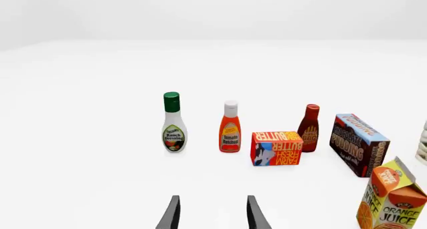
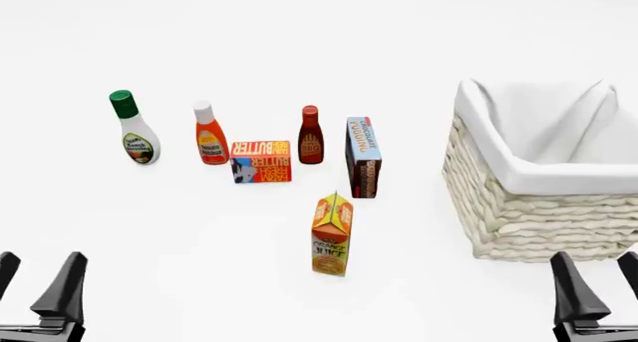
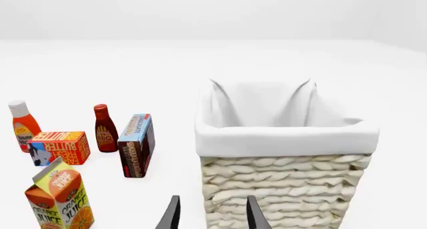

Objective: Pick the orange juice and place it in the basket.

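Nothing's been grabbed yet, looks like the very start. Closest to me, the left gripper (image 2: 40, 278) and right gripper (image 2: 598, 275) sit low at the near corners of the bench (image 2: 199, 230), both with jaws spread and holding nothing.

A bit further out, the orange juice (image 2: 332, 234) stands upright on its own, roughly midway between the two arms and well apart from either. It has open bench all round, so I'd guess either arm could take it. The right one seems the better pick, since the basket (image 2: 543, 215) sits on that side, right in front of the right gripper. The next move would be reaching in over the bench, lining the jaws up on the carton's flat sides and closing on it, then lifting high enough to clear the basket's tall rim.

Behind the juice is the chocolate pudding box (image 2: 363, 157), resting on its long narrow side, the nearest thing to bump on an overshoot. Past that, a row: butter box (image 2: 261, 161), BBQ sauce bottle (image 2: 310, 135), ketchup bottle (image 2: 209, 134) and ranch dressing bottle (image 2: 133, 128) far left. None blocks the path.
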Tool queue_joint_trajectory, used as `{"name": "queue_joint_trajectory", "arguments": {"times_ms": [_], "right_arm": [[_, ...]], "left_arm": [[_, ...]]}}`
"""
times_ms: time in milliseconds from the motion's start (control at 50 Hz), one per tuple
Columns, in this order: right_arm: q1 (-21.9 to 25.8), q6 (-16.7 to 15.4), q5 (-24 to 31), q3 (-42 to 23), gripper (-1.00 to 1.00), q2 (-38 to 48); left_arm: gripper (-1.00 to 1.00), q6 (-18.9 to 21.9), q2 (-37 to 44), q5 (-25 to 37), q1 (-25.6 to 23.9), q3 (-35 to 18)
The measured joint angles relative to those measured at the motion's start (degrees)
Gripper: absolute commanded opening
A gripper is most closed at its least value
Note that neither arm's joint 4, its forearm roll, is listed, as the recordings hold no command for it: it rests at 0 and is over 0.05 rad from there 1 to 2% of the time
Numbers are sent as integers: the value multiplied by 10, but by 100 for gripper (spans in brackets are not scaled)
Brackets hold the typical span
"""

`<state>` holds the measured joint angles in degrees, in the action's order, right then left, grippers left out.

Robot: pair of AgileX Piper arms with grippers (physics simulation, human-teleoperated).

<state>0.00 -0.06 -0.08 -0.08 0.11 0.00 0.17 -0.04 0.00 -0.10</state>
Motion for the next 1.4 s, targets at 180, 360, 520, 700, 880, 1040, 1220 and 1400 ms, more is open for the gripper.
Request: {"name": "queue_joint_trajectory", "arguments": {"times_ms": [180,360,520,700,880,1040,1220,1400], "right_arm": [[2,0,0,-1,100,2],[11,3,2,-3,100,8],[25,8,-2,-6,100,23],[49,8,-11,-14,100,50],[79,11,-17,-27,100,79],[105,13,-29,-40,100,111],[133,24,-41,-61,100,150],[160,39,-57,-82,100,196]], "left_arm": [[100,0,2,0,0,-1],[100,0,2,-1,0,-1],[100,0,2,-1,0,-1],[100,0,3,-1,0,-1],[100,0,3,-1,0,-1],[100,0,3,-1,0,-1],[100,0,3,-1,0,-1],[100,0,3,-1,0,-1]]}}
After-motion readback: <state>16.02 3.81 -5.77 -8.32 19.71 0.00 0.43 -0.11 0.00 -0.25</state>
